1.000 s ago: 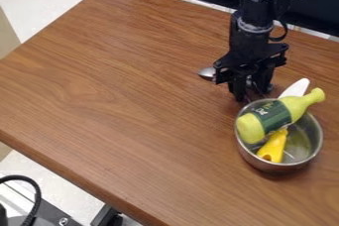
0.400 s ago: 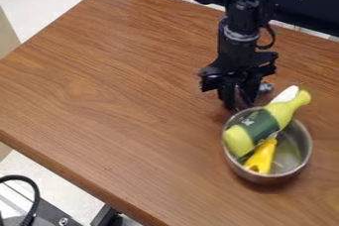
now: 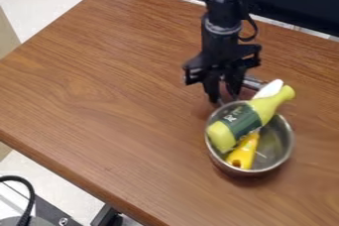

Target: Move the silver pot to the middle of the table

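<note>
Both the claw (image 3: 224, 100) and the silver pot (image 3: 277, 141) have shifted toward the left of the view, with the things in the pot carried along. Compared with the frame just before, the pot also sits a little higher in the view. The black arm (image 3: 222, 27) comes in from the top edge, and its claw hangs down at the far rim of the pot, toward the rim's left. It is closed on that rim. The pot is over the right-hand part of the tabletop (image 3: 99, 96), right of the middle; whether its base touches the wood I cannot tell. A yellow-green bottle (image 3: 242, 121) with a dark green label leans across the pot, its neck pointing up and to the right past the rim. Below the bottle, inside the pot, is a yellow-orange piece (image 3: 244, 154) with a dark hole at its lower end. Something white (image 3: 270, 89) sticks out behind the bottle. Beyond the pot, partly hidden behind the claw, is a shiny metal piece (image 3: 254, 83). Behind the tabletop runs a black panel (image 3: 291, 4), and a black cable (image 3: 28, 190) curves at the lower left.
</note>
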Action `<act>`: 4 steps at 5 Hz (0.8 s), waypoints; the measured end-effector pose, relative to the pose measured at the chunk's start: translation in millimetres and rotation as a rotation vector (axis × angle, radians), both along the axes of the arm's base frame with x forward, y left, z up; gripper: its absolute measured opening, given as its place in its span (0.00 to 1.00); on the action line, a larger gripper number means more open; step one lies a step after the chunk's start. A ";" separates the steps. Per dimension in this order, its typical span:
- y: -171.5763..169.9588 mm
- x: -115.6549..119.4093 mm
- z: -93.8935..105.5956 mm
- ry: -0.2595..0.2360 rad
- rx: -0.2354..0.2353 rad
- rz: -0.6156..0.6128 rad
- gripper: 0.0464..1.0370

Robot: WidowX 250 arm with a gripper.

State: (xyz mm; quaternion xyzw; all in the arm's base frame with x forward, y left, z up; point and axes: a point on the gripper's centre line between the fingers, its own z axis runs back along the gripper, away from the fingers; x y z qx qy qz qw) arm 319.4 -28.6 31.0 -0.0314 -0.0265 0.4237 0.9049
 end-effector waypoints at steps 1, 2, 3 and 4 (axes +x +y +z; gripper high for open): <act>17.6 -8.0 -0.1 -0.013 -0.009 0.001 0.32; 40.8 -14.7 -1.7 -0.030 -0.015 0.010 0.32; 64.6 -20.8 -4.4 -0.029 -0.027 -0.008 0.32; 87.8 -22.5 -4.2 -0.047 -0.019 -0.013 0.32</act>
